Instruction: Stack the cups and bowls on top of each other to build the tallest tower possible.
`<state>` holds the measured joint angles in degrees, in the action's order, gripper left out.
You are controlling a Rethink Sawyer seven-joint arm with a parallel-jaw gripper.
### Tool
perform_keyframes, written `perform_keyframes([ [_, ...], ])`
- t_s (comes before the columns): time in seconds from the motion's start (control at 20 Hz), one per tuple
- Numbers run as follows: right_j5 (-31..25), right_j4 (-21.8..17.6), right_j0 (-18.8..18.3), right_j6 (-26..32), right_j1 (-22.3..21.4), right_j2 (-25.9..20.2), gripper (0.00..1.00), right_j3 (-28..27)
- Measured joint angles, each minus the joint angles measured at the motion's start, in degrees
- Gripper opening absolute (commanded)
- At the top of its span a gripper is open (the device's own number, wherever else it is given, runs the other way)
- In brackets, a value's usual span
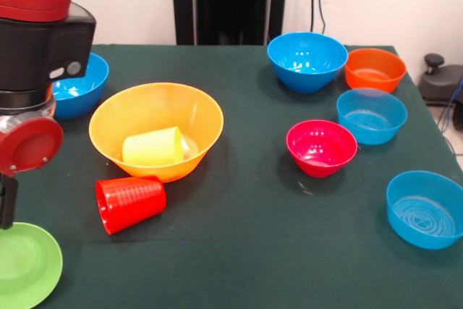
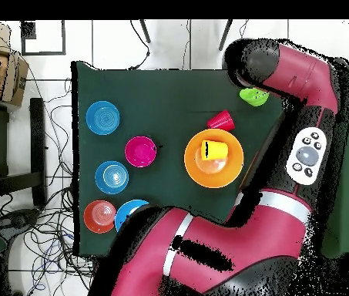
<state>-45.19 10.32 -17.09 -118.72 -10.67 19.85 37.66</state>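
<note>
Big bowl: on the green table, holding the yellow cup on its side. Red cup: on its side, touching that bowl's front. Green plate: left of the red cup, under the arm. Pink bowl: right of the big bowl, well apart. Gripper: partly hidden, state unknown.

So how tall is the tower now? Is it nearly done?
Barely started. The yellow cup lies on its side inside the big yellow-orange bowl; that is all the stacking so far. The arm is over the green plate. The red cup lies tipped on the table, and the pink-red bowl and the others sit apart.
</note>
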Motion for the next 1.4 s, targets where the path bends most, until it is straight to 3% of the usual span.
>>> perform_keyframes([
  [1.4, 0.0, 0.01, 0.54, 0.0, 1.88, -0.01, 1.0, -0.01],
])
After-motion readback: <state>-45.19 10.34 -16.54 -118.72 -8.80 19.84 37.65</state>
